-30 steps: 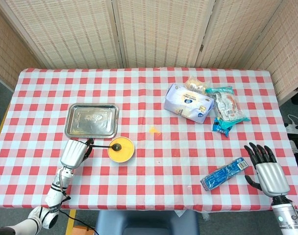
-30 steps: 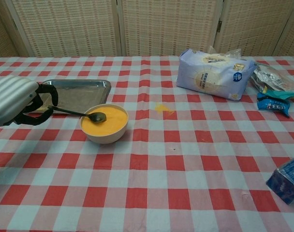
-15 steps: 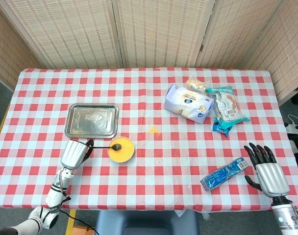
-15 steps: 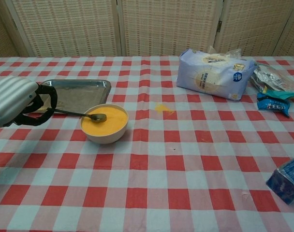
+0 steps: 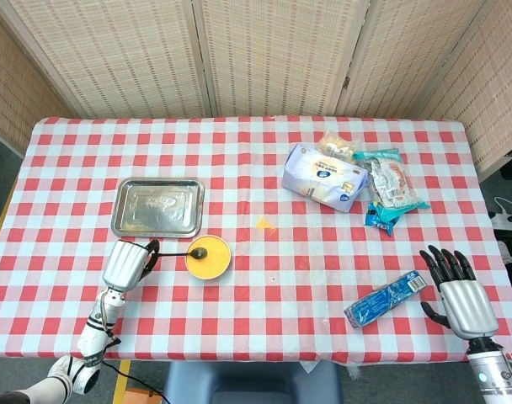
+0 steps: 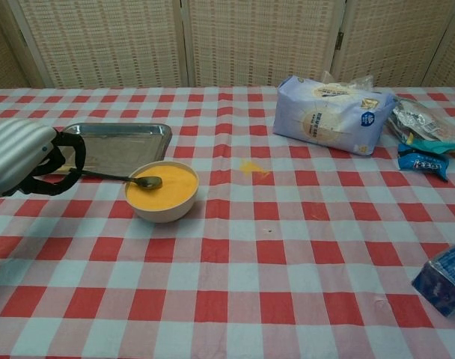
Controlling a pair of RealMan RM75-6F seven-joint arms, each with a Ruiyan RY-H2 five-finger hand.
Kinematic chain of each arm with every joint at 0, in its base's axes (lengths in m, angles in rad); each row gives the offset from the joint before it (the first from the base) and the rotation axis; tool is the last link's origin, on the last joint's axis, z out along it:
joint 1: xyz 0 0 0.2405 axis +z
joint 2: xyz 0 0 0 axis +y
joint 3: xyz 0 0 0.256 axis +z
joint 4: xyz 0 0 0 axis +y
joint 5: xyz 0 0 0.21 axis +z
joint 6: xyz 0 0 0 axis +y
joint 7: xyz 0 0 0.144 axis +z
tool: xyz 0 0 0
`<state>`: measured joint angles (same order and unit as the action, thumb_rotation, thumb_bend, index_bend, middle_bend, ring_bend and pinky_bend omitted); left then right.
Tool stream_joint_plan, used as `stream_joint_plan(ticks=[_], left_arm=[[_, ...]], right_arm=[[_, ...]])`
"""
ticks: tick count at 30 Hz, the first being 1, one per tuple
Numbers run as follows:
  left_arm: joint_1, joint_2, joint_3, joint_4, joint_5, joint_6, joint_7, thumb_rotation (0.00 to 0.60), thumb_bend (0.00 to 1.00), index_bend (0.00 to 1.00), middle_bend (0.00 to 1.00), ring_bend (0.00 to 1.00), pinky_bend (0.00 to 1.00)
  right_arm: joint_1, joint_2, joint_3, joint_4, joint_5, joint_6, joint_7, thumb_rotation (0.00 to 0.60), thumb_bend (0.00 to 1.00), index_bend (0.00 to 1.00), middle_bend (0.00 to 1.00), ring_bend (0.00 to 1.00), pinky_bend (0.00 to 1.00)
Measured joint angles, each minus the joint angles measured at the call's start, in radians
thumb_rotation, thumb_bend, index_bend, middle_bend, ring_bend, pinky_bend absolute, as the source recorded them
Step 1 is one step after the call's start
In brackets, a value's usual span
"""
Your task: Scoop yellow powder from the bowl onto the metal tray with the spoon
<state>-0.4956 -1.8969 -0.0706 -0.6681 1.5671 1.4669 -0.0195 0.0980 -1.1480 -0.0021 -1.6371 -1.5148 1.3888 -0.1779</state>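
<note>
A cream bowl (image 6: 162,195) (image 5: 208,257) full of yellow powder stands on the checked cloth, just in front of the metal tray (image 6: 123,146) (image 5: 158,206). A dark spoon (image 6: 123,178) (image 5: 189,252) lies with its bowl on the powder and its handle reaching left. My left hand (image 6: 22,158) (image 5: 127,263) grips the handle's end, left of the bowl. The tray shows a faint yellow dusting. My right hand (image 5: 458,290) hovers over the table's front right corner, fingers spread, holding nothing; the chest view does not show it.
A small yellow spill (image 6: 251,167) lies right of the bowl. A large white-blue bag (image 6: 334,113) and snack packets (image 6: 426,142) sit at the back right. A blue packet (image 5: 388,298) lies near the right hand.
My left hand has drawn slightly left with the spoon, whose bowl has slid a little left on the powder. The right hand has not moved.
</note>
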Motion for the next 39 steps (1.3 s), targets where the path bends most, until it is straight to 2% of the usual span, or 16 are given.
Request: stream_joint_plan(ticks=[9, 13, 24, 34, 39], left_arm=[[0.007, 0.034, -0.006, -0.077, -0.021, -0.034, -0.025, 0.600, 0.54, 0.88, 1.00, 1.00, 1.00], [0.013, 0.069, -0.008, -0.146, -0.034, -0.055, -0.030, 0.600, 0.54, 0.91, 1.00, 1.00, 1.00], [0.026, 0.160, -0.010, -0.316, -0.073, -0.133, -0.046, 0.600, 0.54, 0.93, 1.00, 1.00, 1.00], [0.027, 0.335, -0.017, -0.589, -0.130, -0.237, -0.024, 0.600, 0.54, 0.93, 1.00, 1.00, 1.00], [0.022, 0.402, -0.019, -0.682, -0.164, -0.297, 0.001, 0.600, 0.54, 0.93, 1.00, 1.00, 1.00]], right_arm=[[-0.001, 0.000, 0.000, -0.001, -0.001, 0.002, -0.002, 0.600, 0.18, 0.00, 0.00, 0.00, 0.00], [-0.001, 0.001, -0.001, -0.002, -0.004, 0.003, 0.000, 0.600, 0.18, 0.00, 0.00, 0.00, 0.00], [-0.003, 0.002, -0.003, -0.004, -0.010, 0.008, 0.002, 0.600, 0.18, 0.00, 0.00, 0.00, 0.00], [-0.003, 0.005, -0.006, -0.007, -0.016, 0.007, 0.005, 0.600, 0.18, 0.00, 0.00, 0.00, 0.00], [-0.004, 0.007, -0.008, -0.009, -0.019, 0.007, 0.008, 0.600, 0.18, 0.00, 0.00, 0.00, 0.00]])
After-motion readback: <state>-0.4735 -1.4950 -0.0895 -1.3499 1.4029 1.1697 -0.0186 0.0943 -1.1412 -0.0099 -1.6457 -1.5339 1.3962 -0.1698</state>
